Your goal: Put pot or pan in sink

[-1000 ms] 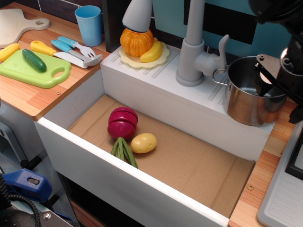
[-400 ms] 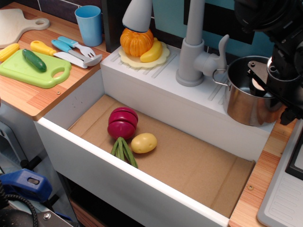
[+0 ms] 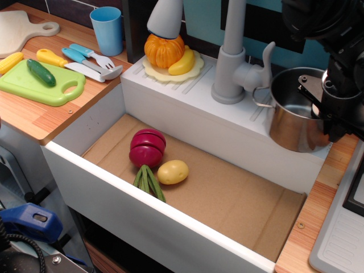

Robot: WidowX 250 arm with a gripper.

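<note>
Steel pot (image 3: 296, 111) sits at right of frame on the sink's (image 3: 187, 122) raised white back ledge, just right of the grey faucet (image 3: 234, 54). My gripper (image 3: 319, 105) is at the pot's right rim, one finger inside, looks clamped on the rim though the outer finger is hidden, so not certain. Risks I see: thin-wall pinch could slip and tip the pot; the left wire handle sits close to the faucet and could snag on the lift; beet (image 3: 147, 147) and potato (image 3: 173, 172) occupy floor left, so I'd drop right.
</note>
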